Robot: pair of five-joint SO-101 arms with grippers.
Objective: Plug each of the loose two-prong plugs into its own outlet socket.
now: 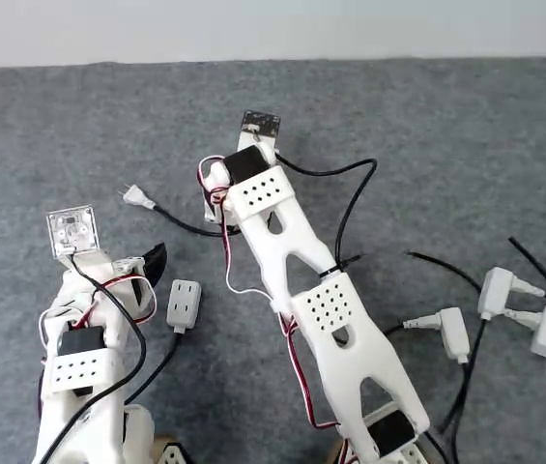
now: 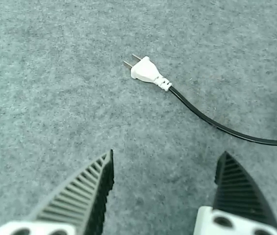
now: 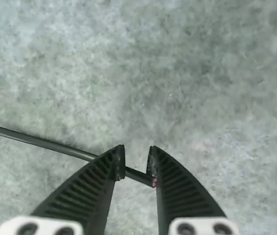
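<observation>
Is closing the right gripper on the black cord [image 3: 40,142], probably to steady the white two-prong plug [image 2: 145,71] lying loose on the table [image 2: 55,98]. Holds the left gripper [image 2: 166,153] spread short of that plug, apparently for a grasp. Leaves the outlet socket [image 1: 184,303] beside the left arm. Shows no legible writing.

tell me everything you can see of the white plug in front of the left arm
The white two-prong plug looks like moulded plastic, with two metal prongs and a ribbed collar where its black cord leaves. It lies flat on the grey carpet, unplugged, ahead of the open left hand, untouched by it. The right hand is closing on the cord further along.
</observation>
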